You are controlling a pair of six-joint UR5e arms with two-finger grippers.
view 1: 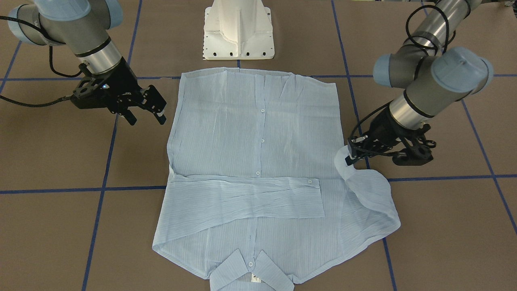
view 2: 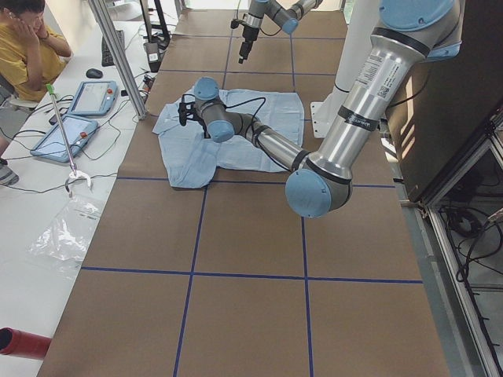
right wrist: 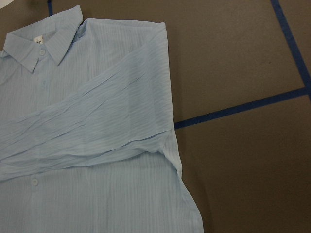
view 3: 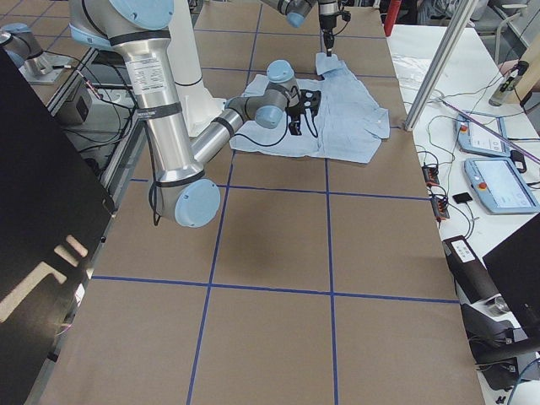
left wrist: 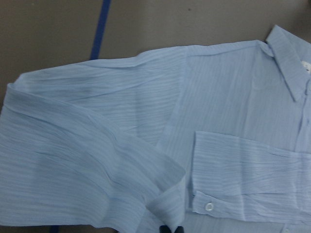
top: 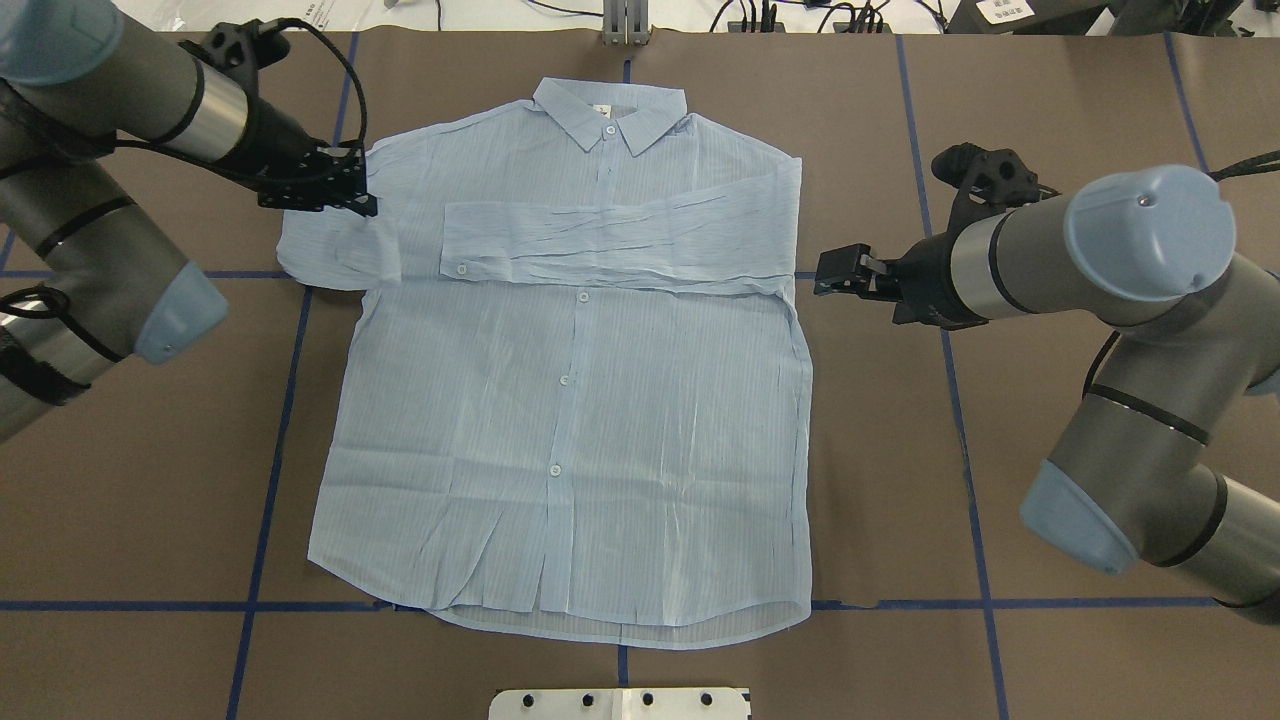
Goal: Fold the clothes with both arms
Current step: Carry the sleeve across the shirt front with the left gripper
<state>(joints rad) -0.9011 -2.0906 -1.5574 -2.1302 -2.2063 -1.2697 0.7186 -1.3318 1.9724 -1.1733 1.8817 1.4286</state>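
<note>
The light blue pinstriped shirt (view 1: 254,133) (top: 570,400) lies flat and buttoned on the brown table, its collar (top: 610,110) on the side far from the robot. One sleeve (view 1: 250,198) (top: 610,240) is folded across the chest. My left gripper (view 1: 349,157) (top: 362,203) is shut on the cuff of the other sleeve (view 1: 371,198) (left wrist: 82,160) and holds it well above the table at the shirt's edge. My right gripper (view 1: 146,117) (top: 828,278) hovers open and empty just beside the shirt's opposite edge. The right wrist view shows the folded sleeve (right wrist: 87,131) and bare table.
The white pedestal base (view 1: 238,32) (top: 620,703) stands at the shirt's hem side. Blue tape lines (top: 270,440) cross the brown table. A seated person (view 2: 27,47) and tablets (view 2: 63,133) are at a side bench beyond the collar end.
</note>
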